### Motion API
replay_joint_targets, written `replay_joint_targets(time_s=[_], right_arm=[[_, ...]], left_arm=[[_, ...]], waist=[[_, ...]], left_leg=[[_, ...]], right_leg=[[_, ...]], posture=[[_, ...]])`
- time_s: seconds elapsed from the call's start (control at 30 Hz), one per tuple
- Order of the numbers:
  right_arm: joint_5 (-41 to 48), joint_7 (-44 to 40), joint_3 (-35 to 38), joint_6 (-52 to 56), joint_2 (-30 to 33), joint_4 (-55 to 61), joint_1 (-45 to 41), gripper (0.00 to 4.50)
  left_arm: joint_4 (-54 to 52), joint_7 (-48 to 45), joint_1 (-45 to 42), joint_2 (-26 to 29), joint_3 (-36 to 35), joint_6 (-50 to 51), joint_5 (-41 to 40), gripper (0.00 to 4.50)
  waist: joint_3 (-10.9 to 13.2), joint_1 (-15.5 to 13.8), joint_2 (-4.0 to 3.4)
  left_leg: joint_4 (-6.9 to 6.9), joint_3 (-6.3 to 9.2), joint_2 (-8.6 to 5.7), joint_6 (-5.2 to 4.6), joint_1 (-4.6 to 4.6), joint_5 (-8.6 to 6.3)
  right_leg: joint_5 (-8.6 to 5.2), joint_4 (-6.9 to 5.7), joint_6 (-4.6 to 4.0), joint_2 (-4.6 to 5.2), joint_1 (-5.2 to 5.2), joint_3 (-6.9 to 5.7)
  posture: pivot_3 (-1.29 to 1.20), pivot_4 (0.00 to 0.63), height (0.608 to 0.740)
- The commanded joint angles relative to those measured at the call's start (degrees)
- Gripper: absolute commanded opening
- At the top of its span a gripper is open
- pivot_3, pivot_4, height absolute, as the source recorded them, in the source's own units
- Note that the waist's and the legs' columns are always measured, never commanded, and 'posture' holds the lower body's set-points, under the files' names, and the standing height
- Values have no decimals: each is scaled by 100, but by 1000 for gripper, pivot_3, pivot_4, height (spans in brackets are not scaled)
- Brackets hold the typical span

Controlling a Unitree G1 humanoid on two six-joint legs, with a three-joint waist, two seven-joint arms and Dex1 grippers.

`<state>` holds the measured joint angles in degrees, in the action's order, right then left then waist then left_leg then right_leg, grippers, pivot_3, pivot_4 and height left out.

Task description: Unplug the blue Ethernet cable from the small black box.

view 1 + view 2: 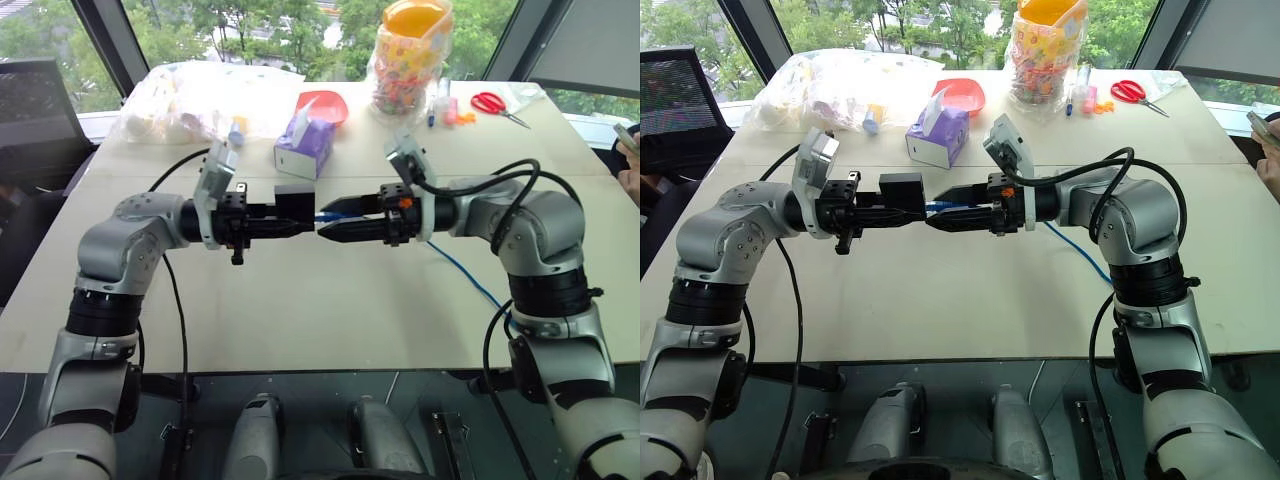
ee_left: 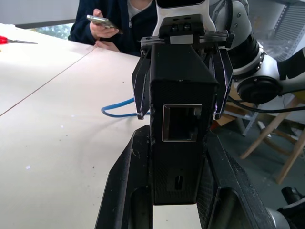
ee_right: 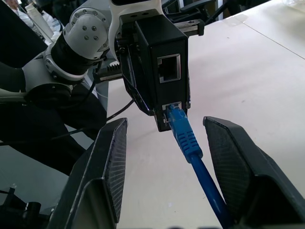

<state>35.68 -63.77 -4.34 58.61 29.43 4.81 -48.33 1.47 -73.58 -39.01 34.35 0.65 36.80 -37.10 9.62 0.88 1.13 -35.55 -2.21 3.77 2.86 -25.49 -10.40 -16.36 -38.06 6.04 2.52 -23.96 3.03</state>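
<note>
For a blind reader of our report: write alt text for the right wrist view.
The blue Ethernet cable is still plugged into the lower port of the small black box, which the left claw holds above the pale table. The right claw has its two black fingers open on either side of the cable's plug, not touching it.

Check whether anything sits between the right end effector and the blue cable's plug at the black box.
Nothing visible does. The right end effector has a finger on each side of the blue Ethernet cable, still plugged into the small black box held by the left end effector.
</note>
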Motion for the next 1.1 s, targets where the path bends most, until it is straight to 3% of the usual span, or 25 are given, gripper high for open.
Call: replay_joint_targets(time_s=[0.03, 0.07, 0.1, 0.43, 0.87, 0.93, 1.1], right_arm=[[186, 36, -11, -27, -6, 327, -117, 812], [198, 43, -24, -29, -6, 334, -115, 291], [206, 49, -33, -31, -3, 333, -118, 58], [-22, 85, -168, -323, 105, 261, -56, 58], [-903, -187, -79, -1840, 949, -988, 268, 58], [-1022, -74, -39, -2012, 932, -1203, 240, 58], [-2213, 1429, -154, -3349, 332, -2820, 3, 58]], left_arm=[[-135, 14, 7, 22, -97, -107, -21, 521], [-142, 22, 12, 18, -100, -109, -18, 521], [-144, 31, 13, 13, -105, -110, -18, 521], [-207, 67, 41, 55, -170, -57, -73, 521], [-414, 5, 469, 631, -478, 123, -211, 521], [-414, 18, 514, 623, -471, 82, -172, 521], [33, 624, 553, -69, 52, -1000, 772, 521]], waist=[[0, 0, 0], [0, 0, 0], [0, 1, 0], [0, 1, 0], [2, 14, 2], [2, 18, 2], [2, -1, 3]], left_leg=[[0, 0, 0, 0, 0, 0], [0, 0, 0, 0, 0, 0], [0, 0, 0, 0, 0, 0], [0, 0, 0, 0, 0, 0], [-1, -7, 0, 0, 0, 0], [0, -7, 1, 0, 1, 0], [-8, -9, 1, 0, 6, 0]], right_leg=[[0, 0, 0, 0, 0, 0], [0, 0, 0, 0, 0, 0], [0, 0, 0, 0, 0, 0], [0, 0, 0, 0, 0, 0], [-9, 3, -15, 4, -2, 2], [-8, 2, -15, 2, -3, 2], [-8, 3, -16, 2, 4, 4]], posture=[[0, 150, 735], [0, 150, 735], [0, 150, 735], [0, 150, 735], [0, 150, 735], [0, 150, 735], [0, 150, 735]])
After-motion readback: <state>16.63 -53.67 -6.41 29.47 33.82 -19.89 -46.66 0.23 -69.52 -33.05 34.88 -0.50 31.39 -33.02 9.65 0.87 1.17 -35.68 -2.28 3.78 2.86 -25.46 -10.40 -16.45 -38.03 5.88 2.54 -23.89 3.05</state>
